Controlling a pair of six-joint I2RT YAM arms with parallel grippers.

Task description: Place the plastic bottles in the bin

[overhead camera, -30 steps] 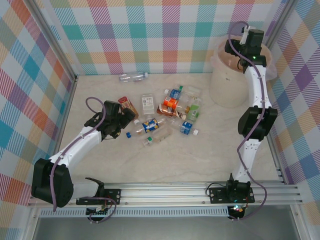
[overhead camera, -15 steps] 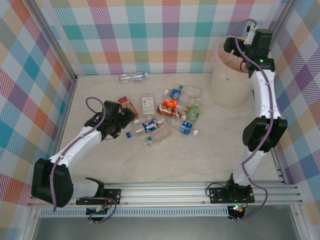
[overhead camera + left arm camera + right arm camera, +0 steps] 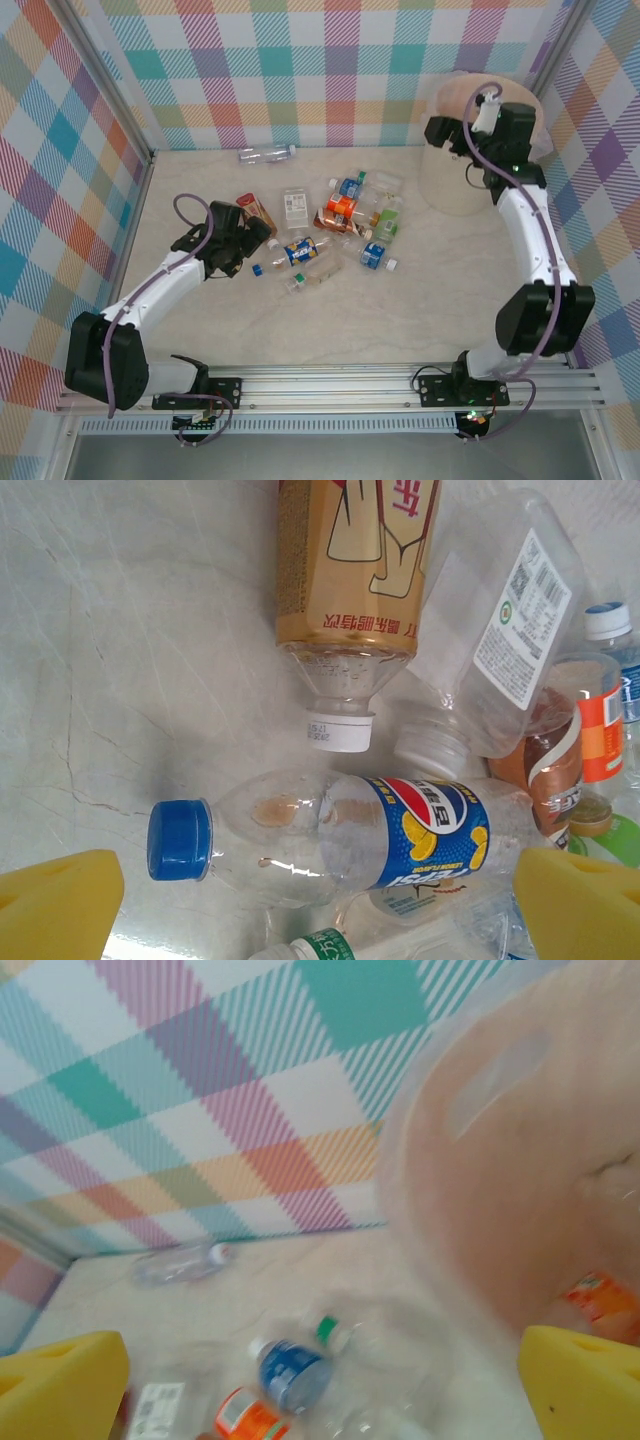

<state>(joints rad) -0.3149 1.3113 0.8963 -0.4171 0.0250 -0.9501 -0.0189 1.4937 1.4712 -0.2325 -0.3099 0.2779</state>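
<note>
Left wrist, Pepsi-labelled bottle [image 3: 330, 835], gold bottle [image 3: 345, 580] with Chinese print

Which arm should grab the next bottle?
Left. The left claw hangs open right over the blue-capped bottle. The right claw is far off, up by the bin.

Overhead camera spans the table [image 3: 400, 330]; the left wrist camera faces the bottles [image 3: 303, 251], the right one mostly the back wall and the bin.

blue-label bottle [image 3: 425, 830]: Pepsi logo | gold-label bottle [image 3: 350, 570]: red Chinese characters | white-label bottle [image 3: 525, 620]: QR code
</note>
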